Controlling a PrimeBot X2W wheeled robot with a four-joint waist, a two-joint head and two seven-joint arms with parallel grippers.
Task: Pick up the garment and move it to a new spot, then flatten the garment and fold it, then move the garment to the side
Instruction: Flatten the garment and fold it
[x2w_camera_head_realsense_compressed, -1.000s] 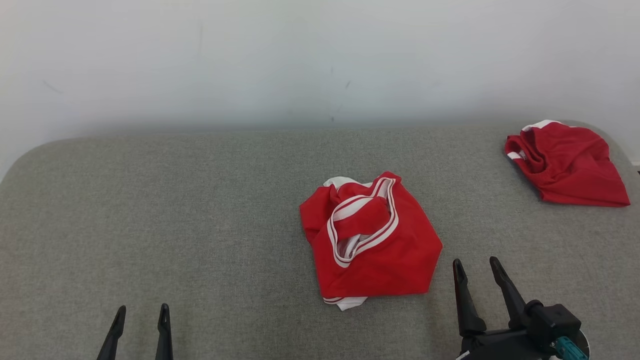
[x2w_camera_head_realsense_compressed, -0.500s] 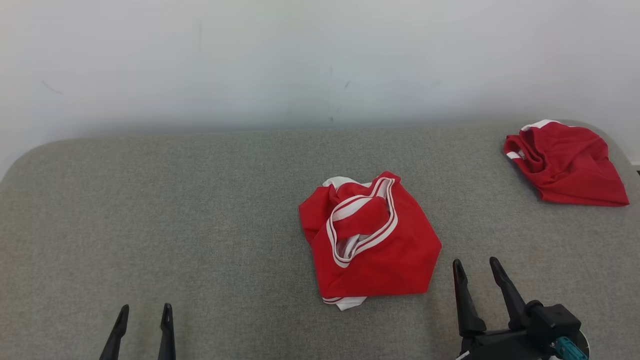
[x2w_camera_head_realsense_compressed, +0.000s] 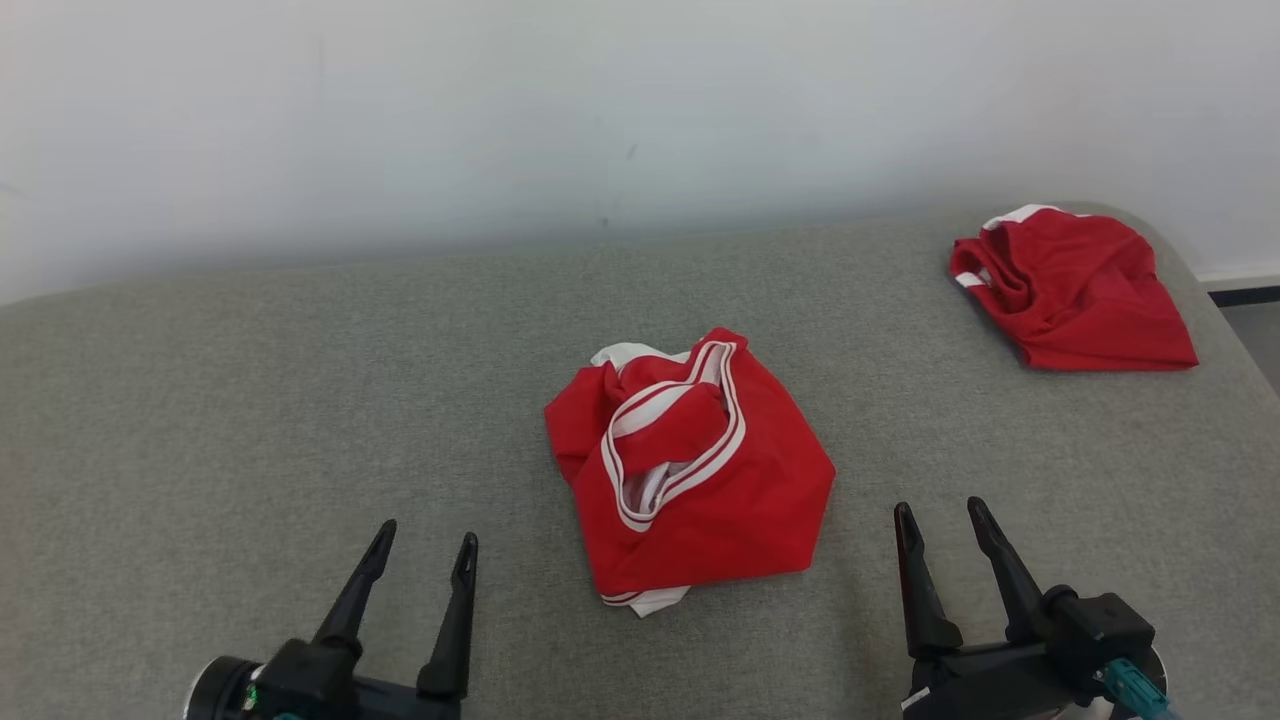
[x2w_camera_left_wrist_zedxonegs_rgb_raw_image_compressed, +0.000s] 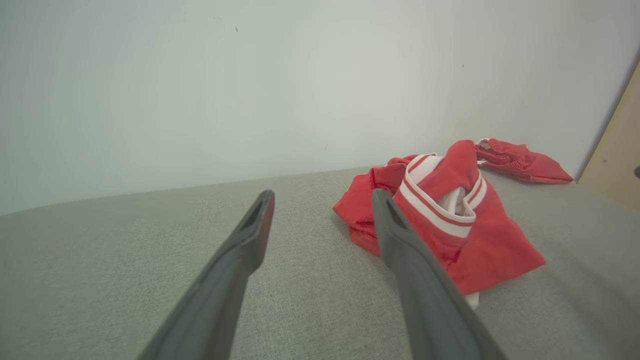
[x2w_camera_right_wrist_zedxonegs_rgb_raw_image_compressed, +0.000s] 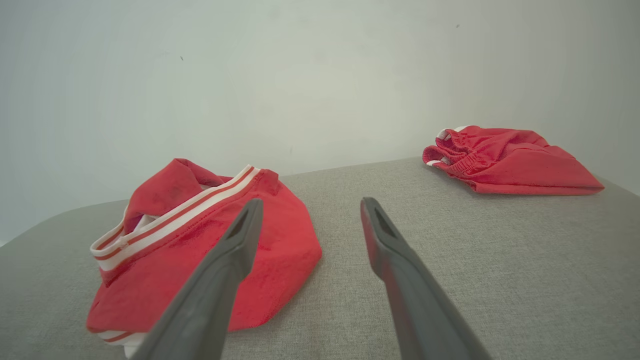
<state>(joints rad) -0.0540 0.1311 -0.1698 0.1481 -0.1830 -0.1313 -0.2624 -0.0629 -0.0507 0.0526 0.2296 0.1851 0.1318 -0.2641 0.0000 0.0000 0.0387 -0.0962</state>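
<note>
Red with white-striped trim, the crumpled garment (x2w_camera_head_realsense_compressed: 690, 470) lies on the grey fabric desk (x2w_camera_head_realsense_compressed: 250, 400). The left hand (x2w_camera_head_realsense_compressed: 428, 533) hovers to the garment's left and the right hand (x2w_camera_head_realsense_compressed: 939, 506) to its right, both spread and empty. Another red bundle (x2w_camera_head_realsense_compressed: 1075, 290) lies well beyond the garment, to its right.

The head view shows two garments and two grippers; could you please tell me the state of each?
Red white-trimmed garment: crumpled in a heap, not held.
Red shorts: bunched up, lying apart, untouched.
Left gripper: open, empty, short of the heap.
Right gripper: open, empty, beside the heap.
</note>
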